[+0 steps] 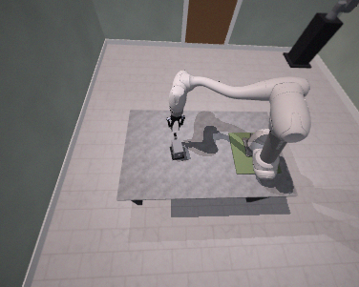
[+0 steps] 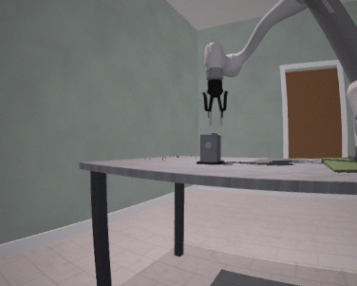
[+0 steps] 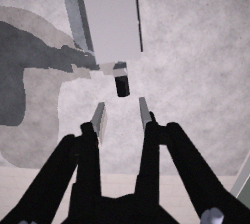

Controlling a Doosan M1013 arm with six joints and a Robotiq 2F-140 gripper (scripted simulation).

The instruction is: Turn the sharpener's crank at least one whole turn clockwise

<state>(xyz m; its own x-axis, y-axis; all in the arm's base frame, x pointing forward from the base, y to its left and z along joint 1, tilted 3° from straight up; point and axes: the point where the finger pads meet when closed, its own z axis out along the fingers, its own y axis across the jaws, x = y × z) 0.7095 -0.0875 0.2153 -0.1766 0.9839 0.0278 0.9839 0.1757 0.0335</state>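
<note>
The grey pencil sharpener [image 1: 178, 149] stands on the grey table; it also shows in the exterior view [image 2: 210, 148] and at the top of the wrist view [image 3: 111, 27]. Its dark crank knob [image 3: 121, 83] sticks out from the sharpener's end, at the top of its circle. My gripper [image 3: 122, 108] hangs above the knob with its fingers partly open and nothing between them. In the exterior view my gripper [image 2: 215, 119] is well above the sharpener, pointing straight down. It also shows in the top view [image 1: 176, 128].
A green mat [image 1: 242, 153] lies on the table by the robot's base [image 1: 265, 163]. A brown door [image 1: 211, 10] is in the far wall. A black stand [image 1: 313, 39] is at the back right of the room.
</note>
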